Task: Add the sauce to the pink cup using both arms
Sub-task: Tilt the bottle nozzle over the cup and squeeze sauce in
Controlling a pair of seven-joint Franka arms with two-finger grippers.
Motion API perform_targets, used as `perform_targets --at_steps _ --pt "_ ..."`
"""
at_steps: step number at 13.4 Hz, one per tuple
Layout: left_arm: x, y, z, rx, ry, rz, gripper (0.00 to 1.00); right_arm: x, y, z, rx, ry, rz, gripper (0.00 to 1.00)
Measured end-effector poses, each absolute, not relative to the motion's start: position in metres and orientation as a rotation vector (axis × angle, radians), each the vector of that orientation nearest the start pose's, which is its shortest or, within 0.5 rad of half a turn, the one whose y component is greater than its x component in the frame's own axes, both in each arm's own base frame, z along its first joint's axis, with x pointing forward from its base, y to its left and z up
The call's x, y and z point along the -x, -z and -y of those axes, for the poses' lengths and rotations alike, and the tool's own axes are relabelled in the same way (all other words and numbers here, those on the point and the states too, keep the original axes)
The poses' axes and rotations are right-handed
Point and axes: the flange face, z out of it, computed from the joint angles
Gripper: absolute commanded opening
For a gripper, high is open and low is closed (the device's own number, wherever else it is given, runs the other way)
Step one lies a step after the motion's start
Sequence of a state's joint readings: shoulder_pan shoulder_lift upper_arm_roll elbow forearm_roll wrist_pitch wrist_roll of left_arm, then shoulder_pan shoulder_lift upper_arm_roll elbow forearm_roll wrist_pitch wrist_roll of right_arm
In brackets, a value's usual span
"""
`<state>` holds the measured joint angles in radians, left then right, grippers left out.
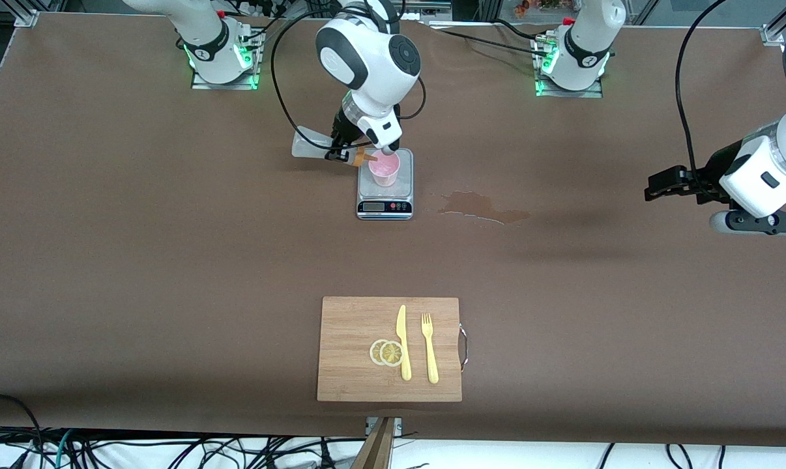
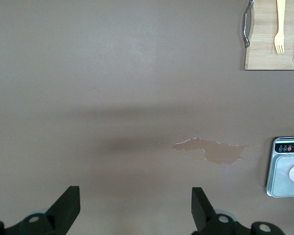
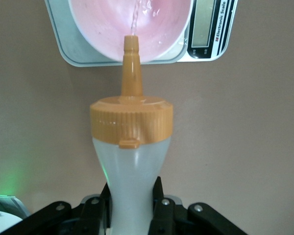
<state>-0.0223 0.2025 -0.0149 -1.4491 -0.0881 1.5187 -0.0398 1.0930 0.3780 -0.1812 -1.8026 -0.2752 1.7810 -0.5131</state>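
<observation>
2 arms are in your view. The right gripper (image 1: 342,151) has its fingers clamped on the sauce bottle (image 3: 131,161), holding it tipped on its side over the table beside the scale (image 1: 384,193), orange nozzle (image 3: 131,63) at the rim of the pink cup (image 1: 384,170). You can see a thin clear stream leaving the nozzle into the cup, which stands on the scale's platform. The left gripper (image 2: 134,208) waits with fingers spread wide and empty over bare table toward the left arm's end, near a wet spill (image 1: 481,207). Nearer the front camera lies a cutting board (image 1: 354,319) with a knife (image 1: 403,342), a fork (image 1: 429,347) and 2 lemon slices (image 1: 386,352).
</observation>
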Motion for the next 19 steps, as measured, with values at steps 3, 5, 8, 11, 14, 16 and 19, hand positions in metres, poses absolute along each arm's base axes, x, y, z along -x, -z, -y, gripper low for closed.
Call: perform_targets --at_steps 3,5,8,11,14,16,19 --pt "-0.606 -0.560 0.031 3.220 -0.220 0.006 1.00 -0.382 -0.324 -0.459 2.518 -0.568 2.415 0.14" --pt "-0.606 -0.560 0.031 3.220 -0.220 0.007 1.00 -0.384 -0.329 -0.460 2.524 -0.552 2.409 0.14" --pt "-0.606 -0.560 0.031 3.220 -0.220 0.007 1.00 -0.383 -0.340 -0.460 2.523 -0.520 2.395 0.14" --pt "-0.606 -0.560 0.031 3.220 -0.220 0.007 1.00 -0.384 -0.355 -0.458 2.459 -0.499 2.361 0.15" --pt "-0.606 -0.560 0.031 3.220 -0.220 0.007 1.00 -0.392 -0.369 -0.441 2.397 -0.437 2.335 0.15" --pt "-0.606 -0.560 0.031 3.220 -0.220 0.007 1.00 -0.395 -0.371 -0.420 2.354 -0.341 2.308 0.15" --pt "-0.606 -0.560 0.031 3.220 -0.219 0.007 1.00 -0.408 -0.375 -0.386 2.285 -0.252 2.245 0.15"
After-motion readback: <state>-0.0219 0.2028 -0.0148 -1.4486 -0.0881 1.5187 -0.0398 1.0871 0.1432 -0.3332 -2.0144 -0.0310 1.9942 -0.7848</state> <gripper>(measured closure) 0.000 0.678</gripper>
